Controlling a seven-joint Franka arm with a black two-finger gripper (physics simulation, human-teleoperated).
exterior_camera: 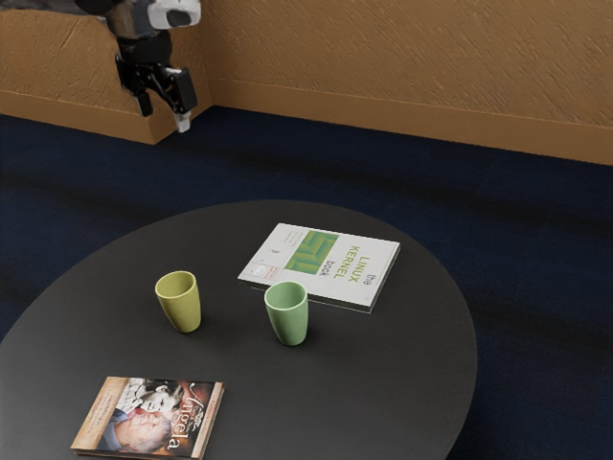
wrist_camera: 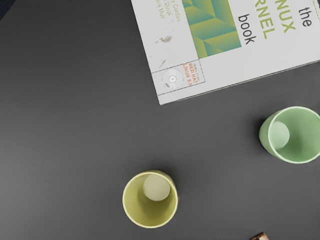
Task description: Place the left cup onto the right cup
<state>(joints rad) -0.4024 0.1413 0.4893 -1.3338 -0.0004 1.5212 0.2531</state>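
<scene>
The magazine [exterior_camera: 148, 417] lies nearest, flat at the near edge of the table [exterior_camera: 412, 383], toward the exterior view's left. Beyond it stand the two cups, upright, mouths up and well apart: the yellow cup [exterior_camera: 179, 301] on the exterior view's left, the green cup [exterior_camera: 286, 312] on its right. The book [exterior_camera: 320, 264] lies flat just behind the green cup.

The step in hand is, I judge, the reach for the yellow cup; nothing is grasped yet. From above, the yellow cup [wrist_camera: 150, 199] and green cup [wrist_camera: 291, 134] both show empty, and the book [wrist_camera: 235, 40] lies far enough off to leave room around the yellow cup.

To do it well, the hand should come down centred over the yellow cup and take it near the rim. The wall narrows toward the base, so a low grip could slide. Then it should lift straight up until the base clears the green rim, carry across and centre before lowering. The narrow base should seat in the green mouth if aligned. An off-centre descent would likely tip the green cup, which looks light.

The gripper [exterior_camera: 165, 110] hangs high at the far side, at the exterior view's upper left, well apart from both cups. Its fingers [exterior_camera: 181, 113] point down, tilted slightly, spread with nothing between them.
</scene>
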